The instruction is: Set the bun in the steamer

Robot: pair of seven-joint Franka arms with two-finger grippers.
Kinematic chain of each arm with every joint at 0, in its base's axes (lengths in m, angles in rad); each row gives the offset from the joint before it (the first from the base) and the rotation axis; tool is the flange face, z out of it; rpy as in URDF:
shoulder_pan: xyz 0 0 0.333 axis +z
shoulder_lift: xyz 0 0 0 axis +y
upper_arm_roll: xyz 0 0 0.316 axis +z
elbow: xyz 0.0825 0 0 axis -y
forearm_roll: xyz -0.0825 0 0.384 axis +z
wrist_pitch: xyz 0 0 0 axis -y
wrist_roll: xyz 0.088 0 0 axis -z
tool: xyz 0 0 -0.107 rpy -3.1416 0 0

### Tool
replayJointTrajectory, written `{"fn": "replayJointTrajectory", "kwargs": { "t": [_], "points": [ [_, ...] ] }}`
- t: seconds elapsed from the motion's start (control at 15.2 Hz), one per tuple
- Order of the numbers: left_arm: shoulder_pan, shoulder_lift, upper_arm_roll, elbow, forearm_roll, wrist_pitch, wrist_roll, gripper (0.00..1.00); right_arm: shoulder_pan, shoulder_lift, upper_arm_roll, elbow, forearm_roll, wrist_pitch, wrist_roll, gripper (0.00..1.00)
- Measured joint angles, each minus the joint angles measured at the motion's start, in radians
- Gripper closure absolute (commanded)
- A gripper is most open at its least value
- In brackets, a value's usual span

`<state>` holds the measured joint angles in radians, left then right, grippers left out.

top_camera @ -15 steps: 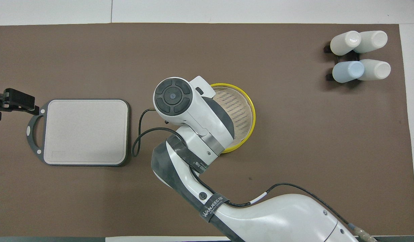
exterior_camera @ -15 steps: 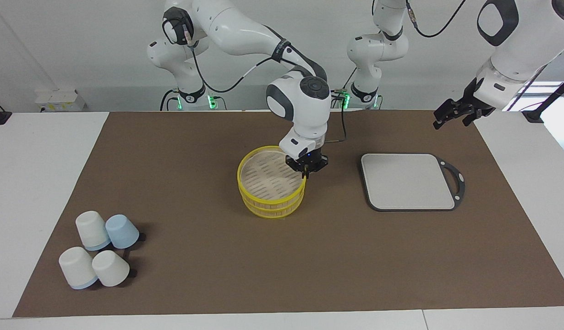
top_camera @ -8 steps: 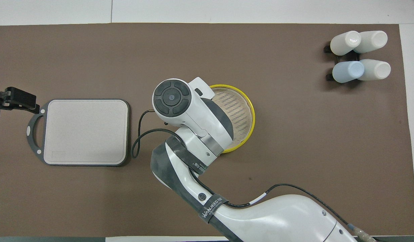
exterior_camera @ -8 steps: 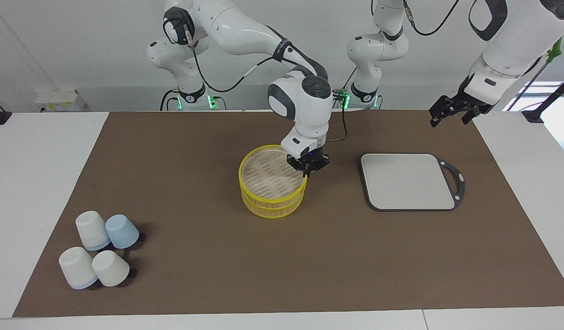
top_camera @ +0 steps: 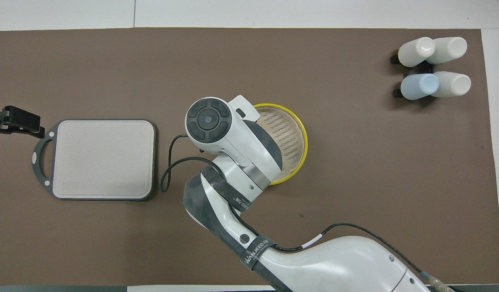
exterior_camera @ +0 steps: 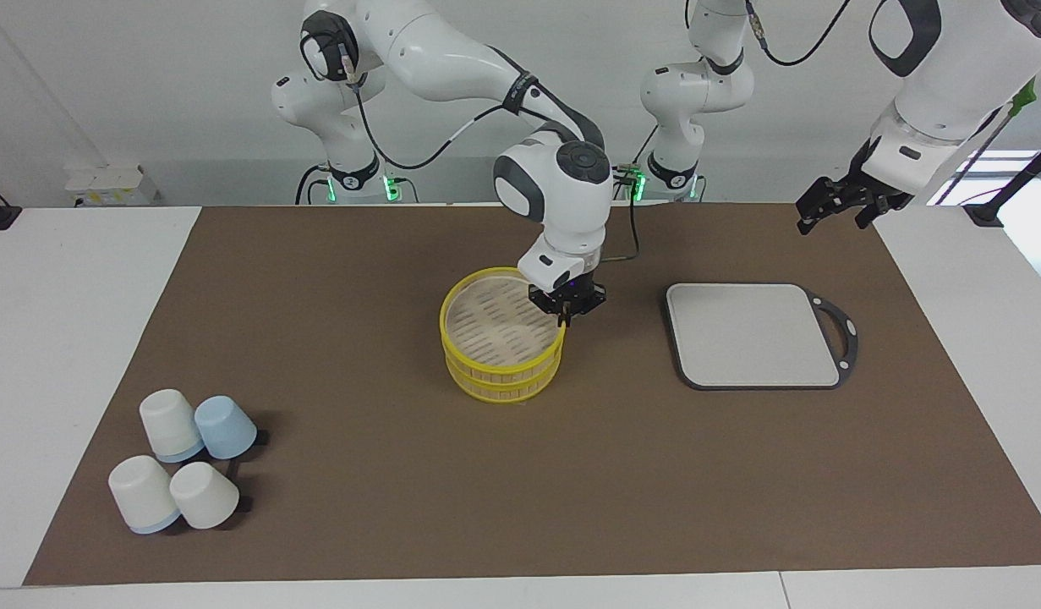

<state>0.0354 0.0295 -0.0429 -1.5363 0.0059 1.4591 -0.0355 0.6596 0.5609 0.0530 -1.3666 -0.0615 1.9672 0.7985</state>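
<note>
Over the last second my right gripper (exterior_camera: pixel 566 316) has barely moved: it sits at the steamer (exterior_camera: pixel 503 370) rim, on the side toward the board (exterior_camera: pixel 753 334). I cannot tell whether it still grasps that rim or has let go. My left gripper (exterior_camera: pixel 840 208) has shifted slightly; it waits released and empty over the worktop corner at my left arm's end. The steamer stands mid-worktop. No bun shows in either view, so I judge it lies under the slatted top and placement is nearly complete. The facing view shows the rim contact and two stacked yellow rims. In the overhead view my wrist covers the contact but only part of the yellow rim.
</note>
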Motion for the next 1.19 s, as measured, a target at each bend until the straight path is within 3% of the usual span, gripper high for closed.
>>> {"fn": "replayJointTrajectory", "kwargs": {
  "t": [0.4,0.92,1.19],
  "points": [
    [0.0,0.0,0.0,0.0,0.0,0.0,0.0,0.0,-0.045,-0.084,-0.008,0.006,-0.001,-0.027,-0.022,0.0],
    [0.0,0.0,0.0,0.0,0.0,0.0,0.0,0.0,-0.364,-0.261,-0.012,0.004,0.0,-0.294,-0.575,0.0],
    [0.0,0.0,0.0,0.0,0.0,-0.001,0.0,0.0,-0.501,-0.322,-0.011,-0.034,0.0,-0.372,-0.676,0.0]
  ]
}}
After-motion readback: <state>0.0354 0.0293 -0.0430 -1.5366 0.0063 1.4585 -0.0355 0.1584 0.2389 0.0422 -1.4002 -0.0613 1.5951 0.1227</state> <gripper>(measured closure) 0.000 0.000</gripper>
